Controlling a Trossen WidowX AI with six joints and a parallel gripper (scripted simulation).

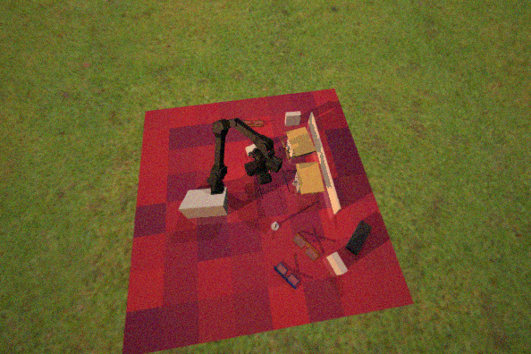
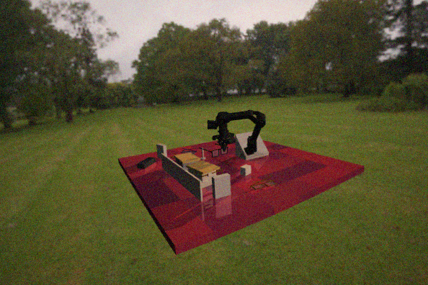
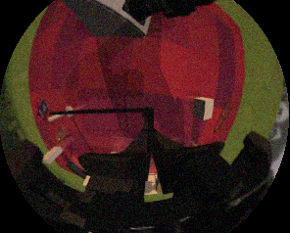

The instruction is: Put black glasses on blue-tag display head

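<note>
The black glasses (image 2: pixel 212 156) (image 3: pixel 98 112) were held off the red mat (image 1: pixel 232 282) (image 2: pixel 306 183), pinched in the nearly closed gripper (image 1: pixel 259 170) (image 2: pixel 224 150) (image 3: pixel 146 129), in front of the two display heads (image 1: pixel 300 142) (image 1: pixel 309 178) (image 2: pixel 185 158) (image 2: pixel 203 168). A grip on one temple near its hinge was presumably chosen so that the temples could be slid past the ears. Thin, dark and angular, the frame was shown with its temples extended toward the heads. The blue tag could not be made out; seating was still to be done.

Blue tag too small to tell.
</note>
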